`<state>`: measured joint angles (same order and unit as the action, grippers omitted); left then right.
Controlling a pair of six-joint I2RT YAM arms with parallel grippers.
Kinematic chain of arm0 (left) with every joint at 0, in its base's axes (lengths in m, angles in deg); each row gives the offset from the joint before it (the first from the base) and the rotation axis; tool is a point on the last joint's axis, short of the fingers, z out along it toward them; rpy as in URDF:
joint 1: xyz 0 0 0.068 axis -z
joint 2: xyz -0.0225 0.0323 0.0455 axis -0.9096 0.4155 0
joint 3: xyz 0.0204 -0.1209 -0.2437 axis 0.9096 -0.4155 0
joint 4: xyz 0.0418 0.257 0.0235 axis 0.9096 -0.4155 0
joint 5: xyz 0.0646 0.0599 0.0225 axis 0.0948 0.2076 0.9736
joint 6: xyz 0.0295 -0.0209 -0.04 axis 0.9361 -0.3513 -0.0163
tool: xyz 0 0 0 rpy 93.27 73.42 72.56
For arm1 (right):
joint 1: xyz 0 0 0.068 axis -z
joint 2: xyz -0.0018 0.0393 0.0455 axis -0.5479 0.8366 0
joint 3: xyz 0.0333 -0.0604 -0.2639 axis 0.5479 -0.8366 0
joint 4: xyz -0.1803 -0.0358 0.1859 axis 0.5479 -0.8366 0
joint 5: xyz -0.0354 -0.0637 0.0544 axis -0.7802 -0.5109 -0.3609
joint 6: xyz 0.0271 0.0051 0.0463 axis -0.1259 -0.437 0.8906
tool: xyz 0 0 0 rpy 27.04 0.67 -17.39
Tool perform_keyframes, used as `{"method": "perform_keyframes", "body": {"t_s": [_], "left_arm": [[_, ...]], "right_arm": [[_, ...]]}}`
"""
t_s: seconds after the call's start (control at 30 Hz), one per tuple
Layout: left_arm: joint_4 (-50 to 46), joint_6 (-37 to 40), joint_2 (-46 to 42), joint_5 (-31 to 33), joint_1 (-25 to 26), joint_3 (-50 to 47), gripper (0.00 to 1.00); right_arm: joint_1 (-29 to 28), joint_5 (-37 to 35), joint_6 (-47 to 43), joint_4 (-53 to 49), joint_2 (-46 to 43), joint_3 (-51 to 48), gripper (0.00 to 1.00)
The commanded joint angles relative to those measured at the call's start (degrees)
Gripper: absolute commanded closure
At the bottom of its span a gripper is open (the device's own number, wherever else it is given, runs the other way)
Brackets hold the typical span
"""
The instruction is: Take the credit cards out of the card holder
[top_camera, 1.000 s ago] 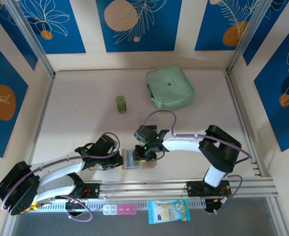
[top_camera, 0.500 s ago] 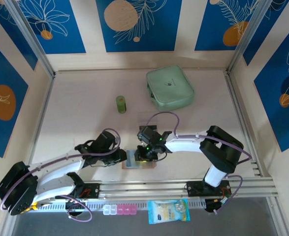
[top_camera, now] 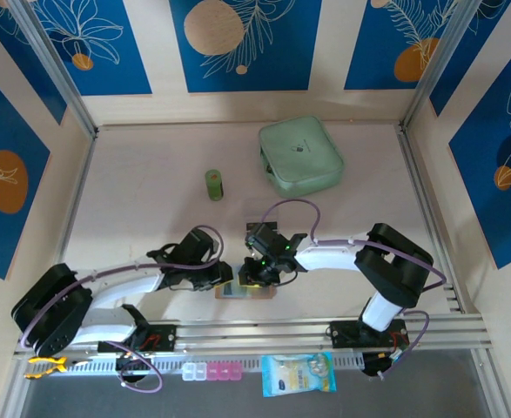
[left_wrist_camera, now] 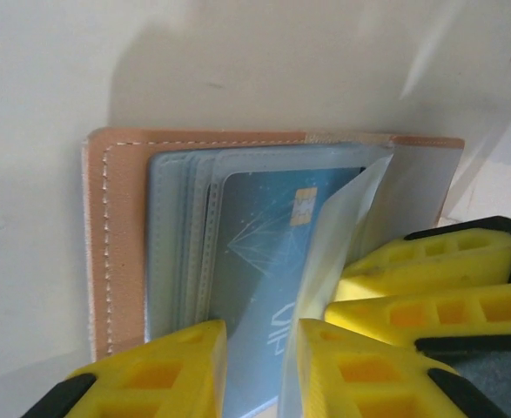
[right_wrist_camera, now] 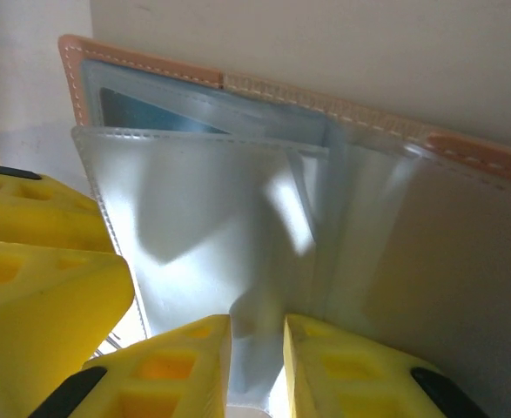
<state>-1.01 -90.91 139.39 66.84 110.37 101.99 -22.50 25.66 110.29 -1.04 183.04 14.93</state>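
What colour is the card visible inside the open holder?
Blue card with a pale line pattern; clearest in the left wrist view.

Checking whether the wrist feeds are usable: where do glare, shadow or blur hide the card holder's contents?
Left wrist: blue card fairly sharp, near yellow fingers soft. Right wrist: glare whitens the clear sleeve, the card a dim strip. Top external: card holder tiny, mostly covered.

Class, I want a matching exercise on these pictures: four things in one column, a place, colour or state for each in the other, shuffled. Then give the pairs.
1 card holder
2 zip case
3 small cylinder
4 blue card

A mint green, far right
B inside a clear sleeve
C lying open, tan outside
D darker green, standing apart

Pairs: 1-C, 2-A, 3-D, 4-B
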Motion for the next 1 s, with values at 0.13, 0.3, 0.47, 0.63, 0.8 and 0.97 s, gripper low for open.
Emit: {"method": "perform_keyframes", "body": {"t_s": [0.13, 0.3, 0.47, 0.63, 0.8, 0.97], "left_arm": [[3.8, -1.1, 2.5, -1.9, 1.0, 2.1, 0.77], [3.9, -1.1, 3.2, -2.3, 1.5, 3.4, 0.8], [3.2, -1.1, 3.3, -2.1, 2.2, 4.7, 0.8], [2.8, -1.3, 4.0, -1.9, 3.5, 6.5, 0.77], [3.4, -1.2, 7.0, -1.8, 5.2, 9.1, 0.68], [5.7, -1.8, 11.2, -2.1, 7.2, 11.4, 0.57]], "right_arm": [[0.3, 1.1, 0.8, -0.8, -1.7, -1.1, 0.76], [0.4, 1.1, 0.6, -1.2, -2.8, -0.9, 0.76], [0.9, -1.3, -0.1, -5.1, -6.3, -0.2, 0.74], [2.2, -4.8, -1.9, -11.9, -11.4, 0.4, 0.74], [4.2, -6.6, -3.1, -16.6, -16.8, -0.2, 0.73], [6.5, -7.3, -3.7, -19.7, -22.5, -1.6, 0.73]]}}
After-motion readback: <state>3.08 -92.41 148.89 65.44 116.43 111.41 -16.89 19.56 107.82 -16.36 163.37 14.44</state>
